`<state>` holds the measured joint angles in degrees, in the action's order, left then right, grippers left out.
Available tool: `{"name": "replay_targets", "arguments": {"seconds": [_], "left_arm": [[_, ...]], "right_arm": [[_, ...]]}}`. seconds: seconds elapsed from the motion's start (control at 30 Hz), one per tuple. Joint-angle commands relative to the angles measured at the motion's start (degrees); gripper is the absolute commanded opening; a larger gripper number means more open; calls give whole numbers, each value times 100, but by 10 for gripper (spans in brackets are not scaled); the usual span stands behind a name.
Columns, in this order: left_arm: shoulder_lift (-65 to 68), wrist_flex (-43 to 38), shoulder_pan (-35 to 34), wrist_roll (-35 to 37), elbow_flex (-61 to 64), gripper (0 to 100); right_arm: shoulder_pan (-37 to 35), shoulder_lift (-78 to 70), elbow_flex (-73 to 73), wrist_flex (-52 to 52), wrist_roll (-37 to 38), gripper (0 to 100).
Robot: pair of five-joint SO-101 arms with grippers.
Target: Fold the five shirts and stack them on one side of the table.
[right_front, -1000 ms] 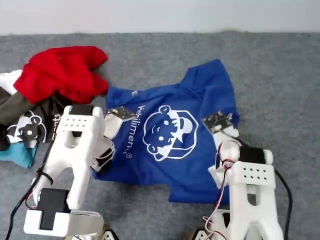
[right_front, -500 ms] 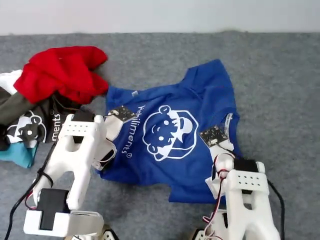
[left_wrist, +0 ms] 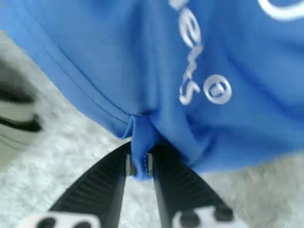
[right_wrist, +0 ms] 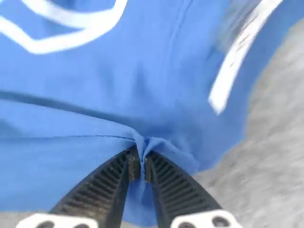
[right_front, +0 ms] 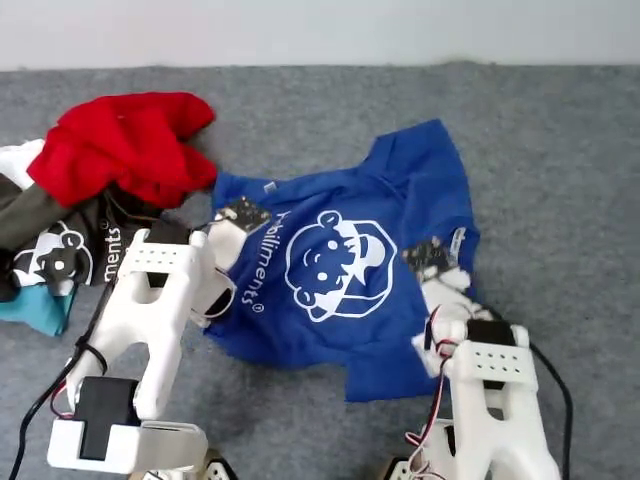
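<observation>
A blue shirt with a white cartoon print lies spread on the grey table, its lower hem pulled up. My left gripper is shut on a pinch of the blue shirt at its left edge; in the high view that gripper sits by the shirt's left side. My right gripper is shut on a fold of the blue shirt near its hem, and appears at the shirt's right side. A heap with a red shirt, a black printed shirt, a teal one and a white one lies at the far left.
The grey carpeted table surface stretches open to the right and behind the blue shirt. A pale wall runs along the back edge. The two white arm bases stand at the front edge.
Both grippers have hardly moved the blue shirt; its lower hem has lifted and bunched, and the right arm has pulled back toward its base.
</observation>
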<state>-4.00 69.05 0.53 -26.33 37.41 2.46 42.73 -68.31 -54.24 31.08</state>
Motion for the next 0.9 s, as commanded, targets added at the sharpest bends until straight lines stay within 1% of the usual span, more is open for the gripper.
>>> {"name": "replay_targets", "arguments": {"seconds": [0.0,0.17,0.33,0.43,0.53,0.6,0.67,0.73,0.77,0.8,0.87], "left_arm": [[-237,-457,35,316,-40,13],[-237,-1116,35,668,-40,13],[-229,-1644,149,870,-4,13],[-229,-1670,440,888,-4,13],[-229,-1697,659,888,-4,13],[-229,-1697,738,888,-4,13],[-229,-1697,738,888,4,13],[-229,-1697,712,888,4,13],[-229,-1688,712,888,4,13],[-229,-1688,712,888,4,13],[-229,-1670,712,888,4,13]], "right_arm": [[84,40,844,119,9,9],[66,31,1169,954,-53,9],[57,-295,1160,1701,-686,9],[57,-910,1178,2220,-809,9],[48,-1675,1196,3073,-1090,9],[48,-2220,1257,3705,-1345,9],[48,-2800,1538,4013,-1574,9],[48,-3398,2057,3952,-1793,30],[48,-3679,2356,3811,-1943,58],[66,-3925,2646,3591,-2119,91],[92,-4198,3253,2835,-2426,155]]}}
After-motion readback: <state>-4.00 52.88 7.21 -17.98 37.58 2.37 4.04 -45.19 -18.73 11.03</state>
